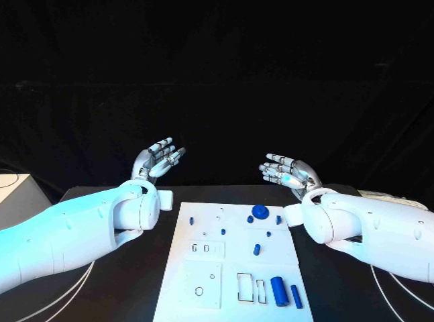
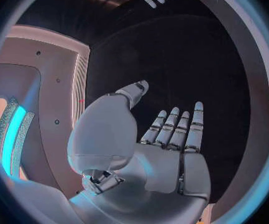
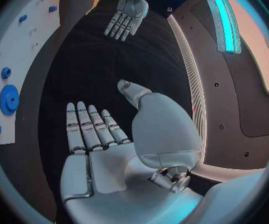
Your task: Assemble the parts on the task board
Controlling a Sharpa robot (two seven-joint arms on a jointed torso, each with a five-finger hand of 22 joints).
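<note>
Both hands' fingers spread — beyond task board.

The task board looks like matt white plastic, its blue parts smooth and slightly glossy. The table is matt black. Both arms have glossy white shells; the left hand and right hand look like silvery metal.

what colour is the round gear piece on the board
Blue; the gear shows best in the right wrist view, on the white task board.
</note>
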